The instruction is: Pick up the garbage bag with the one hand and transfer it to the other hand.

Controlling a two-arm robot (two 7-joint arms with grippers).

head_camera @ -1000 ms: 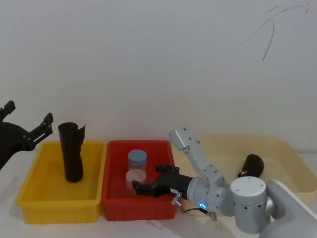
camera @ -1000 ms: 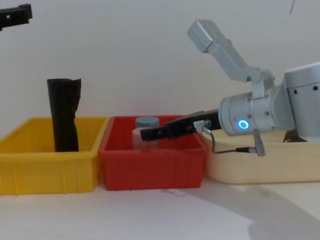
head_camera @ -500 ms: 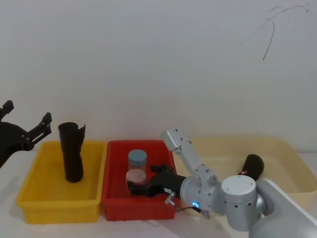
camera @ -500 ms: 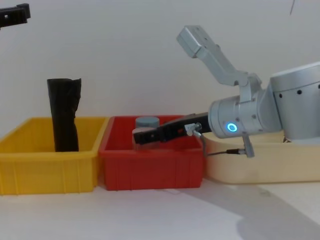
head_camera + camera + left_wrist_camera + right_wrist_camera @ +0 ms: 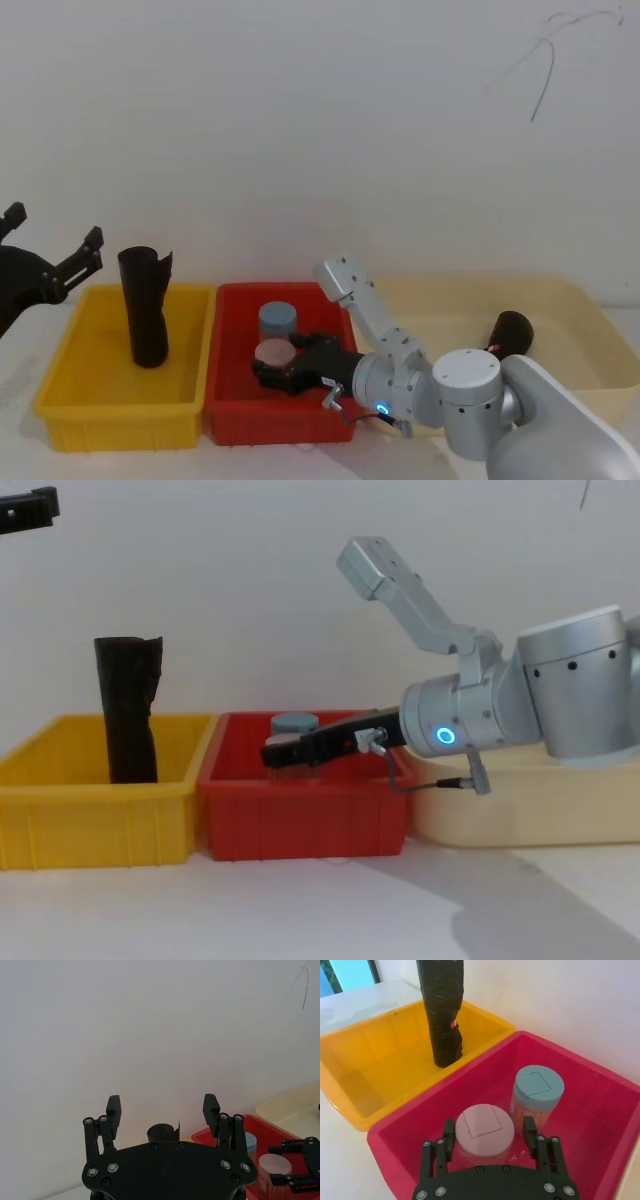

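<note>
The garbage bag (image 5: 145,310), a black plastic roll with a small red mark (image 5: 452,1024), stands upright in the yellow bin (image 5: 120,420). My left gripper (image 5: 55,230) hovers open above and to the left of that bin, clear of the bag, whose top (image 5: 162,1132) shows beyond its fingers. My right gripper (image 5: 270,365), on the blue-ringed wrist (image 5: 442,737), reaches into the red bin (image 5: 280,425). It is open, its fingers (image 5: 449,1132) on either side of a pink-lidded jar (image 5: 485,1127) with small gaps. It is well apart from the bag (image 5: 128,720).
A blue-lidded jar (image 5: 277,320) stands just behind the pink one in the red bin. A beige tray (image 5: 600,320) at the right holds another dark roll (image 5: 510,335), leaning. The three containers sit side by side against a white wall.
My right arm has swung left and forward, carrying its open gripper deeper into the red bin until its fingers flank the pink-lidded jar. The left gripper and the bag have stayed put.
</note>
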